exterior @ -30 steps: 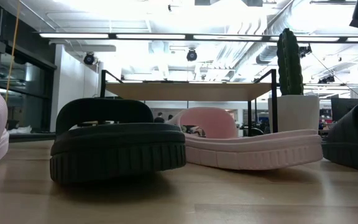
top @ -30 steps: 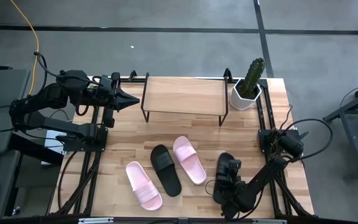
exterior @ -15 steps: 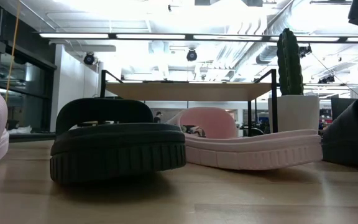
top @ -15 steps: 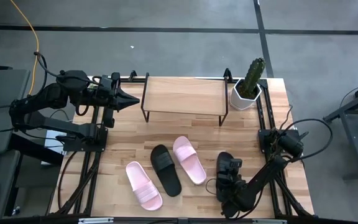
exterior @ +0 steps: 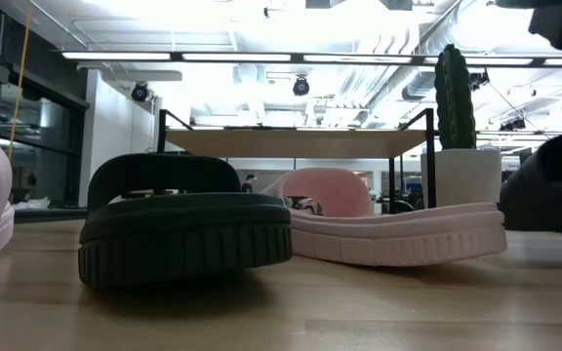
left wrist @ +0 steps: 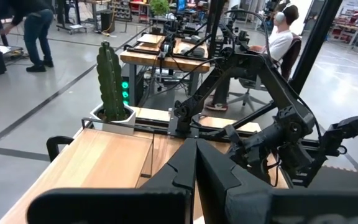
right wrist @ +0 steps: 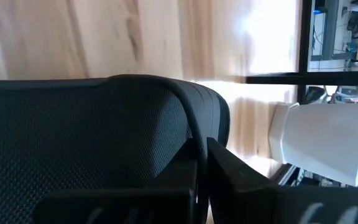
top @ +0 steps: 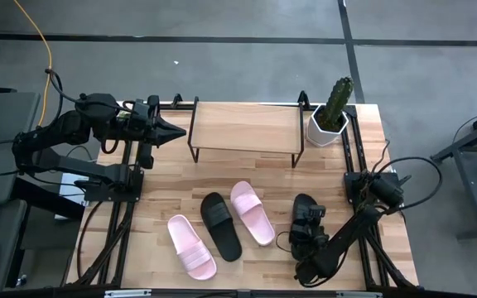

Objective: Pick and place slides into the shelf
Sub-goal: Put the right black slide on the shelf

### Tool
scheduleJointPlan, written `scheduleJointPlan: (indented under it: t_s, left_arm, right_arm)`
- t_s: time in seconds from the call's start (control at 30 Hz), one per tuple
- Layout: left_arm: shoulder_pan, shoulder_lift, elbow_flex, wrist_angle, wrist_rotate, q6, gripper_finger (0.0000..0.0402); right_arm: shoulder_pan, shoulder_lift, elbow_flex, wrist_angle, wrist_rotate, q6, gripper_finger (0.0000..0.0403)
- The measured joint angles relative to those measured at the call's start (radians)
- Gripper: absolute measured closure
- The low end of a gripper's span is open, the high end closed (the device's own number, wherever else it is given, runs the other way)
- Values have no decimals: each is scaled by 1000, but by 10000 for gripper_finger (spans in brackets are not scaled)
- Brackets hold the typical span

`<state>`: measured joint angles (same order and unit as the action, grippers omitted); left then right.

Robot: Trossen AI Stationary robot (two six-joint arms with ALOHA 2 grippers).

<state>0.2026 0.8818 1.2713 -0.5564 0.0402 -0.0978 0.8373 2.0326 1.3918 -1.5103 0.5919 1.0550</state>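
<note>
black slide [top: 304, 217] at lower right of the high view, pinched by the strap in the closed right gripper [top: 309, 232]. grasp step, by the look. next: lift and carry up-frame to the shelf [top: 245, 126]. left gripper [top: 171, 132] shut, parked upper left.
</note>
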Motion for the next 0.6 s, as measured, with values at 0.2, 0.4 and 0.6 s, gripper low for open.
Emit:
scheduleJointPlan:
  t_s: [0.2,0.4,0.6]
  left_arm:
    - [0,0,0,0,0,0,401]
    - [0,0,0,0,0,0,401]
    - [0,0,0,1,0,0,401]
  right_arm:
    - [-6,-70,0,-17,49,3,402]
    - [-6,-166,0,-27,113,-2,402]
    - [-19,-241,0,-62,143,-23,403]
